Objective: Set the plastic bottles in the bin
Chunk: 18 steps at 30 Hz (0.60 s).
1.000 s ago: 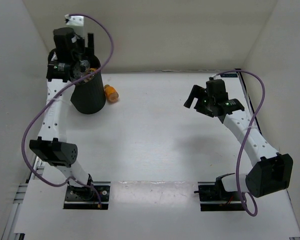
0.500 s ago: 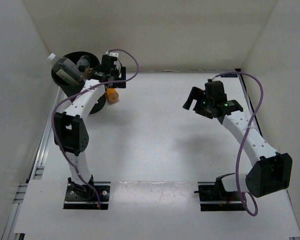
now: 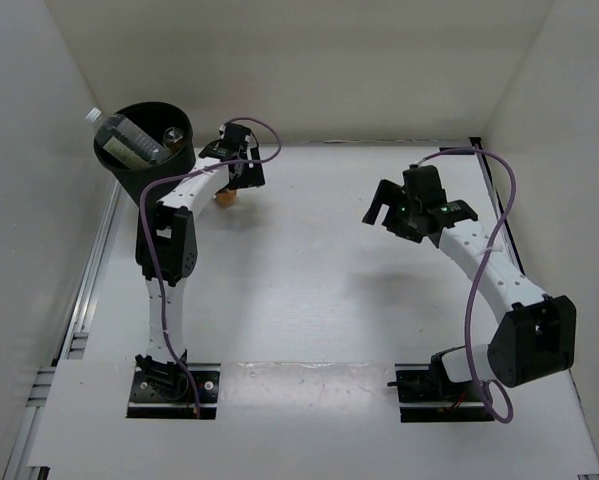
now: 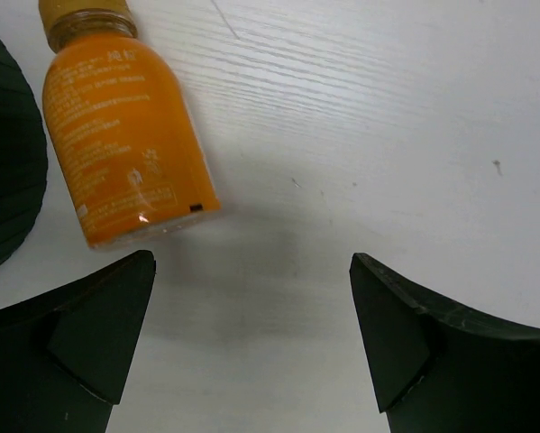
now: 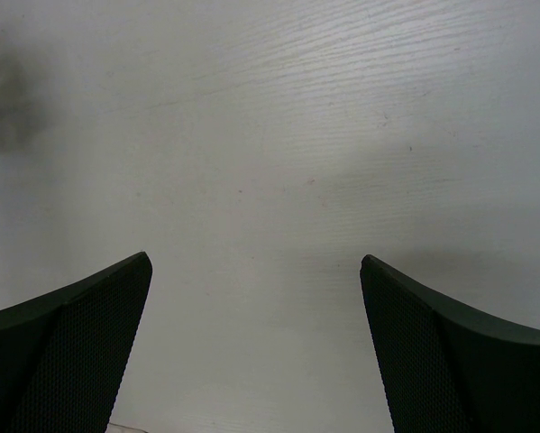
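1 second ago my left pincer (image 4: pixel 251 257) was up over the bin (image 3: pixel 131 176), covering its mouth. Now it has swung right and down toward the table (image 3: pixel 319 280), jaws wide and holding nothing. The orange bottle (image 4: pixel 116 135) lies on its side just ahead and left of my fingertips, close by the bin's wall.

With my wrist gone, the bin's mouth shows. A clear bottle (image 3: pixel 127 140) leans inside, its white cap over the rim. A 2nd bottle (image 3: pixel 173 133) is too small to read.

My right pincer (image 5: pixel 255 257) has stayed almost still, wide open and empty above the table.

From above, my left arm covers most of the orange bottle, and its cap is cut off in the wrist view. What lies deeper in the bin I cannot tell.
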Each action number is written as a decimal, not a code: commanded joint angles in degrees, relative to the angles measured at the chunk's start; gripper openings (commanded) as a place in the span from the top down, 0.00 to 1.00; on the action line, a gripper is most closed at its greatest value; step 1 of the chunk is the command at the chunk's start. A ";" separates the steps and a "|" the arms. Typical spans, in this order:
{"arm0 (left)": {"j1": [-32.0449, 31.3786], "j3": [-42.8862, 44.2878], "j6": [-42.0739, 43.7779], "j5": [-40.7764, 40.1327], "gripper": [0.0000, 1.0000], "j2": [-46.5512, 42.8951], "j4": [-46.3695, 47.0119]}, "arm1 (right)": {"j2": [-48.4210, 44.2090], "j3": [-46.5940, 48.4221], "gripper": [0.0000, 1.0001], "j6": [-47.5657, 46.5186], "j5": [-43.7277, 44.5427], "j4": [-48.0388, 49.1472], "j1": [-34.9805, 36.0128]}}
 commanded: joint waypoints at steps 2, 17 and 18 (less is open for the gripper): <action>1.83 3.76 -2.47 -4.54 0.00 1.30 -0.37 | 1.63 0.40 0.00 -1.06 -0.02 1.47 0.22; 2.45 0.08 -8.63 -4.63 0.00 -2.56 -7.57 | 8.84 5.93 0.00 -1.59 -3.62 1.47 0.22; 2.97 0.07 -7.85 -5.15 0.00 -2.56 -7.58 | 9.36 5.93 0.00 -1.59 -3.62 1.47 0.22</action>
